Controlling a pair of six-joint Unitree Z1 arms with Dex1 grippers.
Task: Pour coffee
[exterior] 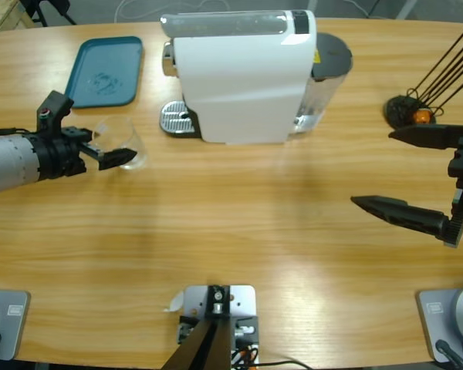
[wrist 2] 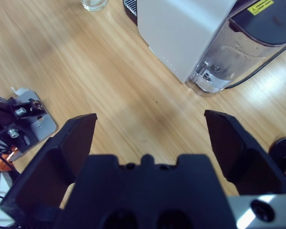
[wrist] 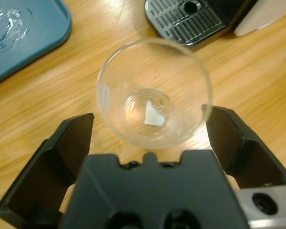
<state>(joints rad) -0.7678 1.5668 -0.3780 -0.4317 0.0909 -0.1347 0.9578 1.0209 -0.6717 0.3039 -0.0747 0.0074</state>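
Note:
A small clear glass cup (exterior: 122,139) (wrist: 152,95) stands upright on the table, left of the coffee machine (exterior: 243,77). My left gripper (exterior: 108,152) (wrist: 150,117) is open, one black jaw on either side of the cup. No amber-brown coffee shows in the cup; its bottom looks clear with a white glint. At the table's right end my right gripper (exterior: 374,168) (wrist 2: 150,118) hangs open with nothing between its jaws. From there the cup (wrist 2: 94,4) is seen small and far off.
The white machine's metal drip tray (exterior: 177,119) (wrist: 190,19) lies just beyond the cup. A teal tray (exterior: 106,71) (wrist: 19,33) sits at the back left. The dark-lidded water tank (exterior: 328,69) (wrist 2: 248,43) is at the machine's right end. A black wire holder (exterior: 407,112) with an orange capsule (exterior: 423,116) stands far right.

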